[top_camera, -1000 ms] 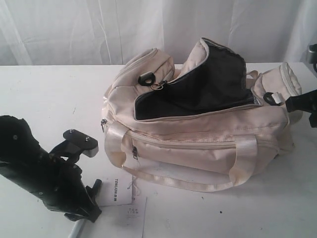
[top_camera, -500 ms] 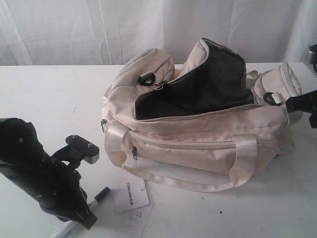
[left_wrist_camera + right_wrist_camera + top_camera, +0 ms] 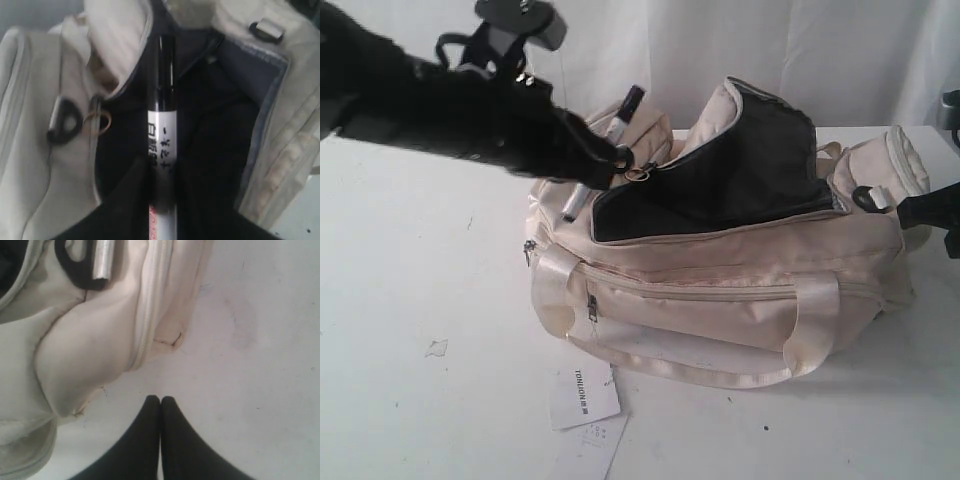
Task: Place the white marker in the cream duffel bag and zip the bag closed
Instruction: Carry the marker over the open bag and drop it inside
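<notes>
Scene on a white table [image 3: 420, 250], largest element first. The cream duffel bag [image 3: 720, 290] lies on its long side face. Its top opening [image 3: 720, 180] gapes and shows black lining, and one flap [image 3: 760, 110] is propped upright behind it. The bag is judged soft and limp. Its cloth will fold and drag under any pull, so a zip run would likely need the fabric braced at one end while the small metal pull is drawn. The strap handles [image 3: 810, 330] are glossy and look slippery, which makes them a poor hold.

The left gripper [image 3: 592, 158] hangs over the bag's left end at the edge of the opening, its jaws clamped on the white marker [image 3: 623, 118]. The marker is tilted, black cap uppermost, and is held about mid-barrel. In the left wrist view the marker [image 3: 162, 145] lies along the line of the dark mouth, above it and not yet inside. The fingertips are hard to separate from the black lining there, so the exact contact line is uncertain. The marker is judged light, stiff and smooth. A mid-barrel pinch suits it, though the round body may pivot in the grip.

The right gripper [image 3: 160, 410] hovers well above bare table just beside the bag's right end [image 3: 85, 350], jaws together on nothing.

A ring-shaped zip pull [image 3: 638, 172] rests at the opening's left corner. Paper tags [image 3: 583, 395] lie loose in front of the bag.
</notes>
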Robot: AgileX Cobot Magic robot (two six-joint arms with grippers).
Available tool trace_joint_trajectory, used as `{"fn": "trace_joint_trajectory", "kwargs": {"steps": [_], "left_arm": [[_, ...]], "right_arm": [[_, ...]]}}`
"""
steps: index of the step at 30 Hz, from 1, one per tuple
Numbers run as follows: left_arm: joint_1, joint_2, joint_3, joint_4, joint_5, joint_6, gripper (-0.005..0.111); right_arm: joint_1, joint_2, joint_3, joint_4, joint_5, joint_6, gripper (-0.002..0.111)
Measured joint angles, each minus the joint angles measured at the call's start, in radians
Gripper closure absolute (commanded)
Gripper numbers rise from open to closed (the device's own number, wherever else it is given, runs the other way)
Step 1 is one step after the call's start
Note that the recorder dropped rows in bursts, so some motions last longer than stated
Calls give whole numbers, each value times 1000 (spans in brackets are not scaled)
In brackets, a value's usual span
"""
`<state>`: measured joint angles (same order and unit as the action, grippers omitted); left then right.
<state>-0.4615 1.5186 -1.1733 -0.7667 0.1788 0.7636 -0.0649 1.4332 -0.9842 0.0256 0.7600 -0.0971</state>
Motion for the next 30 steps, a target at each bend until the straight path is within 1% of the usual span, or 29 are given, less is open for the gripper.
{"fn": "trace_joint_trajectory", "kwargs": {"steps": [1, 2, 3, 4, 5, 6, 7, 9, 12, 17, 18, 20, 24, 26, 27, 29, 30], "left_arm": [[-17, 92, -82, -96, 20, 158, 107], [-28, 142, -113, -125, 25, 203, 107], [-49, 235, -196, -186, 10, 270, 107], [-57, 283, -249, -210, -3, 290, 107], [-62, 337, -331, -228, -9, 304, 107], [-62, 374, -376, -238, 3, 309, 107], [-62, 418, -449, -244, 30, 321, 107], [-64, 490, -529, -252, 76, 346, 101], [-66, 542, -575, -252, 121, 353, 86], [-78, 581, -592, -221, 169, 357, 49], [-83, 584, -592, -208, 169, 358, 44], [-85, 588, -592, -197, 167, 358, 36], [-86, 589, -648, -184, 93, 380, 37], [-86, 589, -674, -185, -20, 455, 37], [-86, 591, -677, -183, -91, 527, 37], [-81, 611, -682, -183, -154, 612, 37], [-79, 636, -682, -175, -158, 637, 37]], "right_arm": [[0, 0, 0, 0, -15, -1, 108], [0, 0, 0, 0, -26, -1, 108], [0, 0, 0, 0, -42, -12, 108], [0, 0, 0, 0, -44, -19, 108], [0, 0, 0, 0, -45, -24, 108], [0, 0, 0, 0, -48, -27, 108], [0, 0, 0, 1, -51, -39, 108], [0, 0, 0, 12, -59, -51, 108], [0, 0, 0, 44, -70, -68, 108], [0, 0, 0, 73, -93, -73, 108], [0, 0, 0, 74, -94, -75, 108], [0, 0, 0, 74, -94, -75, 108], [0, 0, 0, 74, -88, -75, 108], [0, 0, 0, 74, -88, -75, 108], [0, 0, 0, 74, -88, -77, 108], [0, 0, 0, 74, -88, -78, 108], [0, 0, 0, 74, -92, -78, 108]]}}
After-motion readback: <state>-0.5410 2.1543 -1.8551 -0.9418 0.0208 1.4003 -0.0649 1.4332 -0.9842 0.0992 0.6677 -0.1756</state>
